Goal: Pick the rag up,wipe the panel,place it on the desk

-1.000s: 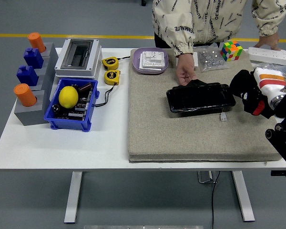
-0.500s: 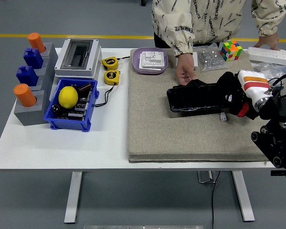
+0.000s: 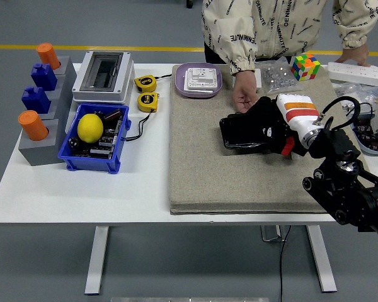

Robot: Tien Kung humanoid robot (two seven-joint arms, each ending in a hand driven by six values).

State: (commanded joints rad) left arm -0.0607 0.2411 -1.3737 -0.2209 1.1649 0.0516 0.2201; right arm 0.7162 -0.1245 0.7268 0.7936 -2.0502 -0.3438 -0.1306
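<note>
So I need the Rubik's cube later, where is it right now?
The Rubik's cube sits at the table's far right edge in the head view, on the far edge of the grey mat, between the clear bag of small parts and the white power strip.

The robot hand (image 3: 269, 126) covers much of the black panel (image 3: 238, 131), and the fingers cannot be made out

A white table (image 3: 63, 189) on white legs stands on grey floor (image 3: 38, 264) with a yellow line (image 3: 82, 48).
</note>
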